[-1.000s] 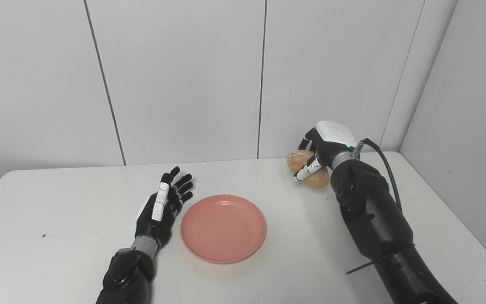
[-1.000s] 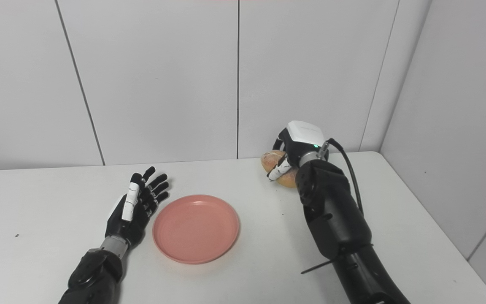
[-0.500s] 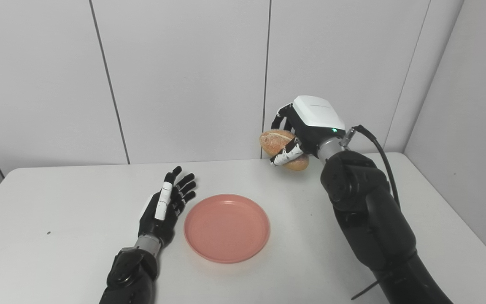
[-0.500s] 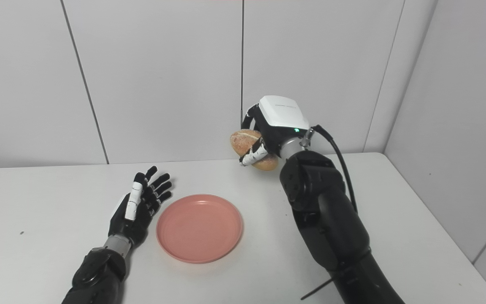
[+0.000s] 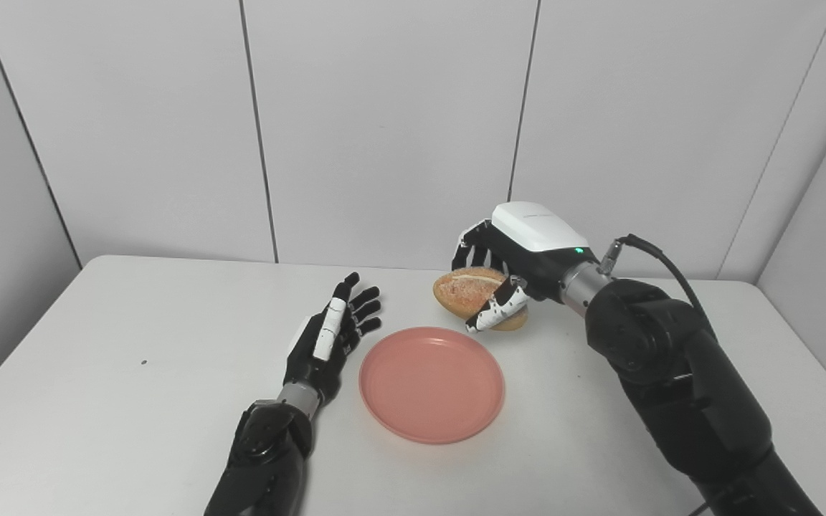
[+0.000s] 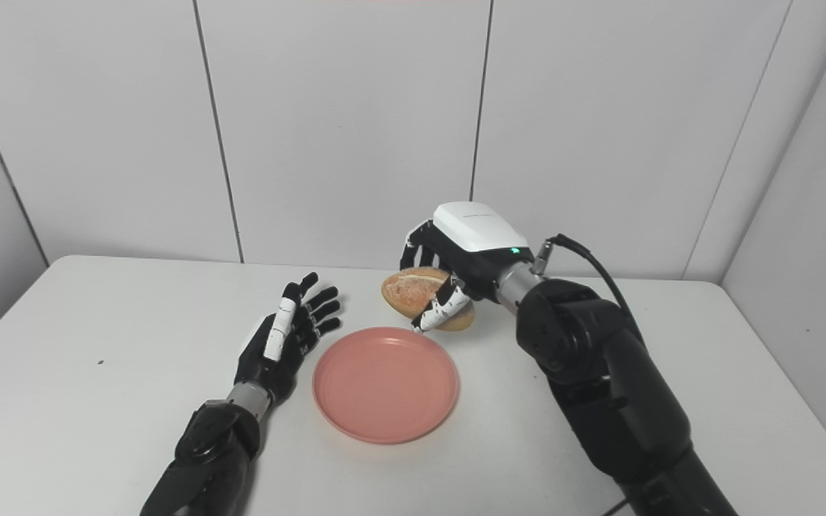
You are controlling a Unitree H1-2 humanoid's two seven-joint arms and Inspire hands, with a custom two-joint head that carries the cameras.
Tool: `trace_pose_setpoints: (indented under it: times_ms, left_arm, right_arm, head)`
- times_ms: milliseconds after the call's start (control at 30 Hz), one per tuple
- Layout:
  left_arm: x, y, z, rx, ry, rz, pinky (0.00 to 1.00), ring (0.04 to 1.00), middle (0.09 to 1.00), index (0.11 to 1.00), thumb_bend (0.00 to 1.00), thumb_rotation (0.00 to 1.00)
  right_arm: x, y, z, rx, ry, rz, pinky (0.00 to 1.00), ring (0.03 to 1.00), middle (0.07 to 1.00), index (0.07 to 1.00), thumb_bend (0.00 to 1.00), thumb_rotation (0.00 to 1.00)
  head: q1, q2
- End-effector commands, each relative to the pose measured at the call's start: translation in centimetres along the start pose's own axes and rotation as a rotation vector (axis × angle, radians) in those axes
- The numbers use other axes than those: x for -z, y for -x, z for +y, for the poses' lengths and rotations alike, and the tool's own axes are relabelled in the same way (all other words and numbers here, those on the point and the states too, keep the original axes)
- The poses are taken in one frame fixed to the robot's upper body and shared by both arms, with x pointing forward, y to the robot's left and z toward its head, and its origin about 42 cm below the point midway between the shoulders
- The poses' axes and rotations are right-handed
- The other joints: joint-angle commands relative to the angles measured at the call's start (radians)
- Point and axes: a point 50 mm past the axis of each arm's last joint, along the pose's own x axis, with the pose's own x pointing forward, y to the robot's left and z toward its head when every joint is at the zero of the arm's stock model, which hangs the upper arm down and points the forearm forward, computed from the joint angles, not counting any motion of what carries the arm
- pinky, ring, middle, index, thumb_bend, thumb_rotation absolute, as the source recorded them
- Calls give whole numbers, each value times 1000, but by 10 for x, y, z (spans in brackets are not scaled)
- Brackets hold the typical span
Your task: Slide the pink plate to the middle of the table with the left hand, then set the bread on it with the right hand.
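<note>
Lifted off the far table edge since a second ago, the bread roll (image 5: 472, 295) now hangs in the right hand (image 5: 510, 261), clasped, just beyond the pink plate (image 5: 432, 383). Its long axis runs left-right. The left hand (image 5: 328, 340) (fingers spread, empty) rests beside the plate's left rim.

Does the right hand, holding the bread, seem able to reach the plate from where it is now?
Probably yes. The right hand, shut on the bread, hangs just past the plate's far rim, and nothing lies between them. The left hand is open beside the plate.
</note>
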Motion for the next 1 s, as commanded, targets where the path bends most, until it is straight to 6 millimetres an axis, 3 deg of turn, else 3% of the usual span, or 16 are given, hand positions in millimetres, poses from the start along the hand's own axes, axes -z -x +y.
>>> trace_pose_setpoints:
  times_ms: [0,33,100,333,533,667,967]
  left_arm:
    - [39,22,-4,-27,30,106,845,881,867,943,864,848]
    - [39,22,-4,-26,29,106,852,882,866,943,873,846]
    - [40,21,-7,-21,30,103,853,883,865,941,877,844]
    - [40,21,-10,-21,35,103,854,883,866,943,885,842]
    - [39,21,-10,-25,34,97,860,890,875,948,880,848]
    - [38,21,-10,-25,37,96,869,890,864,942,880,854]
    - [37,21,-9,-28,43,94,878,885,862,941,892,841]
  right_arm:
    - [-17,-7,-32,69,63,-99,298,376,458,508,522,23]
    - [-18,-8,-31,67,64,-112,236,301,467,492,528,7]
    - [-20,-13,-27,62,75,-138,208,270,469,486,530,2]
    - [-29,-27,-13,0,119,-151,230,303,409,505,524,0]
    - [-25,-39,1,-68,93,-158,313,392,454,499,528,0]
    - [-22,-46,10,-78,87,-177,230,304,406,504,526,0]
    - [-14,-59,33,-74,97,-203,273,355,426,514,522,0]
  head:
    - [6,1]
    - [6,1]
    - [16,1]
    - [23,7]
    - [32,10]
    - [32,11]
    - [32,14]
